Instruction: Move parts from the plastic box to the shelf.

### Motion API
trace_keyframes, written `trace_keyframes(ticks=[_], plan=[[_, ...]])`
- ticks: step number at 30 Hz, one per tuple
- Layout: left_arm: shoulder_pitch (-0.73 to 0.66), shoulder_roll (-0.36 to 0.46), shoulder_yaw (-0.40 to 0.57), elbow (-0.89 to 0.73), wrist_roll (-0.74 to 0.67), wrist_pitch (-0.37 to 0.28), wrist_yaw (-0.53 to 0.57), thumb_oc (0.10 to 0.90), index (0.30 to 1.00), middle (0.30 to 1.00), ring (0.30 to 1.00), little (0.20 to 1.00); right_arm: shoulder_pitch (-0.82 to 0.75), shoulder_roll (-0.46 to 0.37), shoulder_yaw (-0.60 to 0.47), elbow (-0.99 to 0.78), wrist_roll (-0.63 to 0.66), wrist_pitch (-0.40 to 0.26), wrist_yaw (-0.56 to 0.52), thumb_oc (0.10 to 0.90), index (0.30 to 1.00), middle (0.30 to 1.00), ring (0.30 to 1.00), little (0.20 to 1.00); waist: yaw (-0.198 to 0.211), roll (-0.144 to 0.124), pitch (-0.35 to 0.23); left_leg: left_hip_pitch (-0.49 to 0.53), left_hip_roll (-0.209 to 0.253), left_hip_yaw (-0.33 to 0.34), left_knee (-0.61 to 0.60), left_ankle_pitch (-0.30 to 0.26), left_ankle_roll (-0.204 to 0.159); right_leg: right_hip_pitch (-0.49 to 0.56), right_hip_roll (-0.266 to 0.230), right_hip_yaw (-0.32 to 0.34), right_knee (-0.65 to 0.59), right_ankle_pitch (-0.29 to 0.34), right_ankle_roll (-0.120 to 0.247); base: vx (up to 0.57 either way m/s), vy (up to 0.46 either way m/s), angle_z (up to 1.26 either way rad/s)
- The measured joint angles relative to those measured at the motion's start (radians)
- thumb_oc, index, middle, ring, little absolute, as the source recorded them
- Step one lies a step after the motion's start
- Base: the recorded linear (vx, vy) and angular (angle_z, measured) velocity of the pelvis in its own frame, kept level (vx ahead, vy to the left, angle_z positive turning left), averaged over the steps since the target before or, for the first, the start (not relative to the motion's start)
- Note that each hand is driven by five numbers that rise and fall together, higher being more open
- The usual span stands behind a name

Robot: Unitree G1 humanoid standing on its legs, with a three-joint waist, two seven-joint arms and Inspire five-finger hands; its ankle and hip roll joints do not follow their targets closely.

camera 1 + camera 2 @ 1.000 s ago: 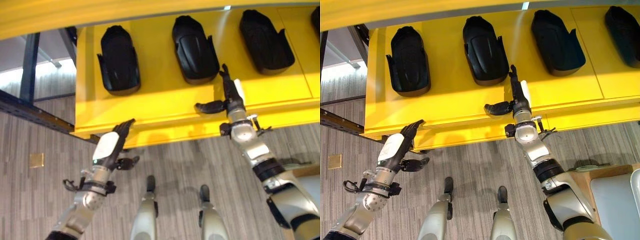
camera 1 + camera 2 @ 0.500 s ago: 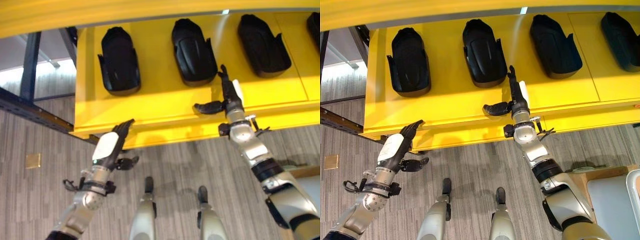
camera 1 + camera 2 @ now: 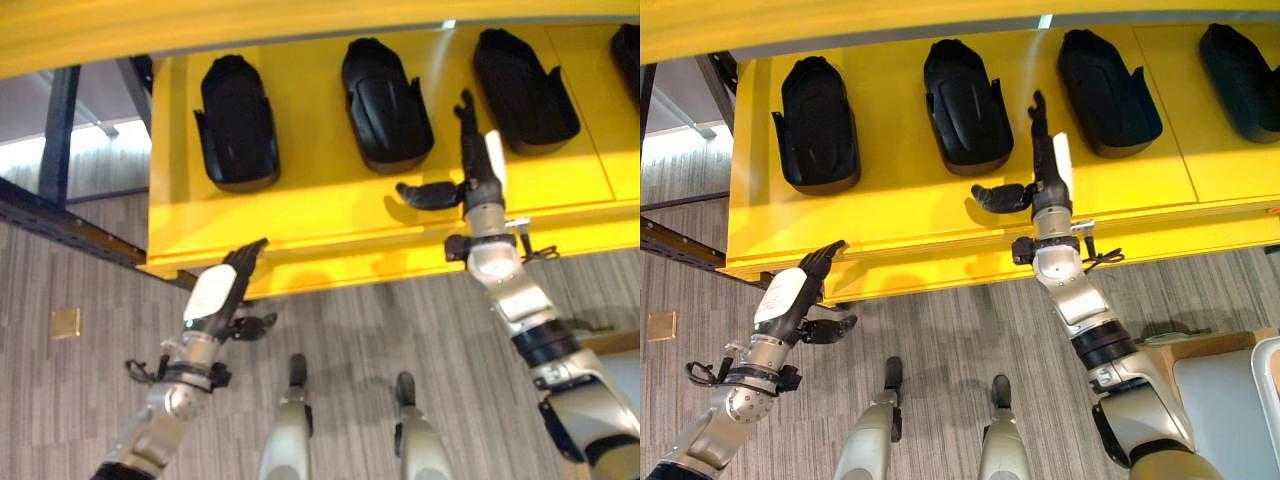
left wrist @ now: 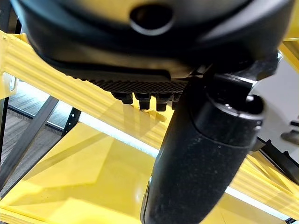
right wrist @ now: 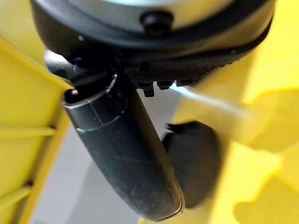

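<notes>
Several black moulded parts lie in a row on the yellow shelf (image 3: 910,215): one at the left (image 3: 815,125), one in the middle (image 3: 965,95), a third (image 3: 1108,80) and a fourth at the right edge (image 3: 1240,60). My right hand (image 3: 1048,180) reaches over the shelf between the middle and third parts, open, fingers straight, thumb out to the left, holding nothing. In its wrist view the thumb (image 5: 126,154) crosses in front of a black part (image 5: 194,158). Below the shelf's front left corner my left hand (image 3: 790,295) is open and empty.
An upper yellow shelf edge (image 3: 200,30) overhangs the row. A dark blue rack post (image 3: 55,130) and rail stand at the left. A grey box (image 3: 1230,400) on a wooden surface (image 3: 1160,350) sits at the lower right. A small tan plate (image 3: 66,321) lies on the floor.
My right hand has risen, its fingertips now level with the parts. The left hand has stayed put.
</notes>
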Motion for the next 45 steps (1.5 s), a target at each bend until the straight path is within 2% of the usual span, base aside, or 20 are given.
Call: trace_keyframes(ticks=[2, 6, 9, 11, 14, 18, 20, 22, 24, 30, 34, 45], plan=[[0.001, -0.002, -0.001, 0.018, 0.000, 0.003, -0.005, 0.900, 1.000, 1.000, 1.000, 1.000, 0.002, 0.002, 0.000, -0.001, -0.012, 0.000, -0.001, 0.900, 1.000, 1.000, 1.000, 1.000, -0.016, 0.000, 0.000, 0.023, 0.001, -0.003, -0.001, -0.005, 0.005, 0.029, 0.001, -0.003, -0.009, 0.000, -0.001, 0.04, -0.016, 0.04], [0.024, -0.026, 0.000, 0.040, -0.002, 0.024, -0.023, 0.900, 1.000, 1.000, 1.000, 1.000, 0.136, 0.009, -0.024, -0.144, -0.013, -0.010, -0.003, 0.900, 1.000, 1.000, 1.000, 1.000, -0.020, -0.007, -0.004, 0.095, 0.004, -0.005, -0.041, -0.006, 0.002, 0.112, 0.001, -0.018, -0.065, 0.009, -0.010, 0.05, -0.013, 0.04], [0.058, -0.056, 0.013, 0.043, -0.034, 0.022, -0.026, 0.900, 1.000, 1.000, 1.000, 1.000, 0.231, 0.020, -0.037, -0.193, -0.010, -0.020, 0.015, 0.900, 1.000, 1.000, 1.000, 1.000, -0.022, -0.029, -0.023, 0.129, 0.009, -0.005, -0.064, -0.005, -0.002, 0.153, 0.004, -0.025, -0.099, 0.021, -0.011, 0.04, 0.001, 0.02], [0.068, -0.104, 0.041, 0.040, -0.086, 0.019, -0.037, 0.900, 1.000, 1.000, 1.000, 1.000, 0.304, 0.040, -0.068, -0.225, -0.009, -0.023, 0.027, 0.900, 1.000, 1.000, 1.000, 1.000, -0.018, -0.044, -0.033, 0.150, 0.009, -0.006, -0.080, -0.002, -0.006, 0.178, 0.004, -0.034, -0.116, 0.024, -0.011, 0.01, 0.007, 0.03], [0.081, -0.195, 0.065, 0.052, -0.342, 0.000, -0.059, 0.900, 1.000, 1.000, 1.000, 1.000, 0.418, 0.078, -0.103, -0.257, 0.057, -0.049, 0.086, 0.900, 1.000, 1.000, 1.000, 1.000, -0.019, -0.067, -0.055, 0.199, 0.011, -0.005, -0.113, 0.001, -0.011, 0.228, 0.005, -0.043, -0.142, 0.025, -0.013, 0.05, 0.016, 0.05], [0.115, -0.261, 0.090, 0.049, -0.637, 0.000, -0.115, 0.900, 1.000, 1.000, 1.000, 1.000, 0.601, 0.088, -0.102, -0.330, 0.126, -0.077, 0.183, 0.900, 1.000, 1.000, 1.000, 1.000, -0.020, -0.082, -0.108, 0.253, 0.016, -0.010, -0.180, 0.022, -0.019, 0.280, 0.008, -0.057, -0.187, 0.030, -0.021, 0.01, 0.014, 0.08], [0.143, -0.263, 0.092, 0.048, -0.719, 0.002, -0.139, 0.900, 1.000, 1.000, 1.000, 1.000, 0.639, 0.088, -0.103, -0.336, 0.133, -0.082, 0.212, 0.900, 1.000, 1.000, 1.000, 1.000, -0.028, -0.084, -0.125, 0.268, 0.020, -0.008, -0.205, 0.033, -0.022, 0.284, 0.012, -0.059, -0.193, 0.032, -0.023, 0.00, 0.000, 0.00], [0.202, -0.314, 0.096, 0.039, -0.878, 0.003, -0.177, 0.900, 1.000, 1.000, 1.000, 1.000, 0.734, 0.101, -0.123, -0.342, 0.176, -0.088, 0.242, 0.900, 1.000, 1.000, 1.000, 1.000, -0.046, -0.079, -0.140, 0.289, 0.021, -0.016, -0.231, 0.048, -0.027, 0.301, 0.013, -0.074, -0.193, 0.032, -0.023, -0.04, 0.007, 0.10], [0.235, -0.329, 0.095, 0.024, -0.966, 0.005, -0.206, 0.900, 1.000, 1.000, 1.000, 1.000, 0.800, 0.100, -0.129, -0.342, 0.195, -0.086, 0.274, 0.900, 1.000, 1.000, 1.000, 1.000, -0.048, -0.078, -0.147, 0.288, 0.022, -0.029, -0.231, 0.045, -0.023, 0.305, 0.015, -0.078, -0.194, 0.028, -0.024, -0.04, -0.004, 0.10], [0.257, -0.331, 0.100, 0.005, -1.021, -0.002, -0.223, 0.900, 1.000, 1.000, 1.000, 1.000, 0.891, 0.112, -0.126, -0.342, 0.234, -0.083, 0.339, 0.900, 1.000, 1.000, 1.000, 1.000, -0.049, -0.053, -0.180, 0.280, 0.033, -0.035, -0.235, 0.049, -0.023, 0.302, 0.027, -0.083, -0.194, 0.025, -0.034, -0.02, 0.000, 0.04], [0.276, -0.357, 0.100, 0.002, -1.014, -0.011, -0.223, 0.900, 1.000, 1.000, 1.000, 1.000, 0.911, 0.117, -0.115, -0.334, 0.237, -0.083, 0.360, 0.900, 1.000, 1.000, 1.000, 1.000, -0.049, -0.038, -0.243, 0.282, 0.035, -0.035, -0.235, 0.051, -0.021, 0.303, 0.029, -0.083, -0.196, 0.026, -0.032, 0.00, 0.000, 0.00], [0.282, -0.373, 0.096, 0.004, -1.016, -0.019, -0.219, 0.900, 1.000, 1.000, 1.000, 1.000, 0.913, 0.124, -0.078, -0.333, 0.267, -0.084, 0.377, 0.900, 1.000, 1.000, 1.000, 1.000, -0.050, -0.054, -0.283, 0.298, 0.037, -0.038, -0.235, 0.051, -0.021, 0.322, 0.031, -0.084, -0.201, 0.023, -0.034, 0.00, 0.000, 0.00]])
